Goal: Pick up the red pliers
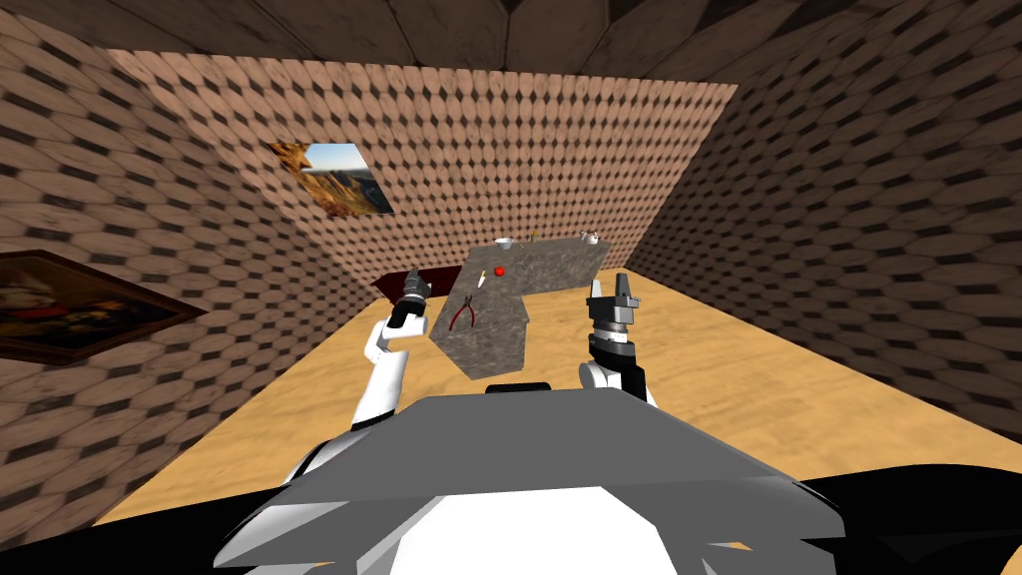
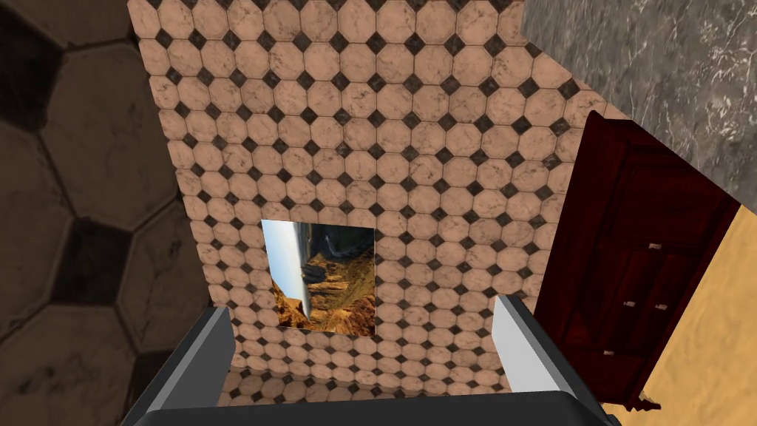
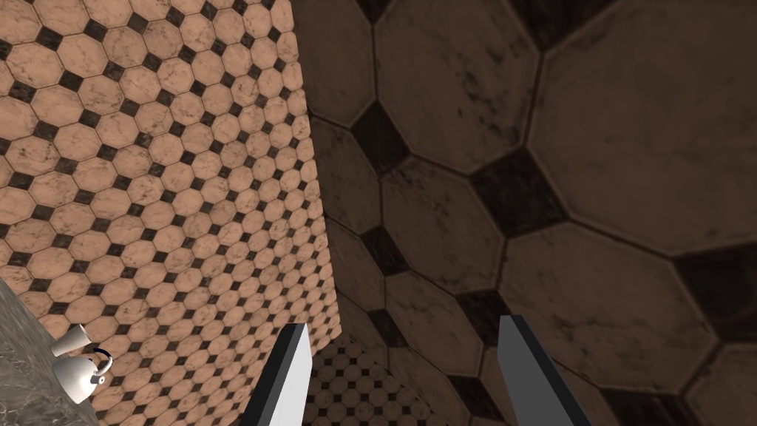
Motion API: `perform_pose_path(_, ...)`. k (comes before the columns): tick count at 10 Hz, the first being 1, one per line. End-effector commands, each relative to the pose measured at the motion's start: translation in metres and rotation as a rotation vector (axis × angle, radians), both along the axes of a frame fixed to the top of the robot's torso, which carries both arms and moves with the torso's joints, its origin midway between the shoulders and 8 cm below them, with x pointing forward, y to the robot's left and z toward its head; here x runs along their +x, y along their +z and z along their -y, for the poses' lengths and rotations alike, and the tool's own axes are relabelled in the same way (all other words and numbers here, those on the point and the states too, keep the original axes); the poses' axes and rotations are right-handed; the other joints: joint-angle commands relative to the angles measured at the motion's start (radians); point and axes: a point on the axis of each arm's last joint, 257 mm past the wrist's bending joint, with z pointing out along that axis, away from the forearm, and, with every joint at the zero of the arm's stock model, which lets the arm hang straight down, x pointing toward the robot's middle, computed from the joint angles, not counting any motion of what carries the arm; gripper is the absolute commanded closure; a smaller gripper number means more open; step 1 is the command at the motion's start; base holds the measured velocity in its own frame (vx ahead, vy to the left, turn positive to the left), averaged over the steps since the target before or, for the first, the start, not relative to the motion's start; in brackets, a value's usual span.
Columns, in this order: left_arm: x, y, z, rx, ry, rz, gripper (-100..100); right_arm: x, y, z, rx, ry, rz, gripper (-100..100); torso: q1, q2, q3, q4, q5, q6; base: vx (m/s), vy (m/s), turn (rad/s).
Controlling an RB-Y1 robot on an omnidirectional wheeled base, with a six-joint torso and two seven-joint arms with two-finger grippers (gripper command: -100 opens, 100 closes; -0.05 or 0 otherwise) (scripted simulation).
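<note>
You have red pliers point(image 1: 462, 316) lying on the grey bench point(image 1: 554, 266). Your left pincer point(image 1: 414, 286) and right pincer point(image 1: 610, 289) hover either side, both wide.

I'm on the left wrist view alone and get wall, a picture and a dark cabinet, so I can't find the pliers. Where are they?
Observer: On the head view, the pliers lie flat on the grey table, to the right of the left end effector.
Operator: Anything close to them?
Observer: A small pale tool and a red ball lie farther along the table, apart from the pliers.
Operator: And the right arm?
Observer: The right end effector hovers to the right of the table's near part, fingers open, holding nothing.
</note>
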Motion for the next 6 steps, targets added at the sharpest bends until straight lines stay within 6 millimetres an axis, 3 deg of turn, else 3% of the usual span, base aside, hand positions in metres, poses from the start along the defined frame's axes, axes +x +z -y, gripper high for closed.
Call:
perform_pose_path(1,0.012,-0.004,-0.013,-0.036,0.023,-0.034,-100,0.000,0.000,0.000,0.000,0.000,0.000,0,0.000,0.000,0.000,0.000,0.000,0.000,0.015,-0.040,0.014)
perform_pose_path(4,0.029,-0.003,-0.044,-0.126,0.077,-0.073,-100,0.000,0.000,0.000,0.000,0.000,0.000,0,0.001,0.000,0.000,0.000,0.000,0.000,0.018,-0.037,0.020)
perform_pose_path(6,0.034,-0.016,-0.048,-0.147,0.092,-0.111,-100,0.000,0.000,0.000,0.000,0.000,0.000,0,0.001,0.000,0.000,0.000,0.000,0.000,0.016,-0.028,0.007)
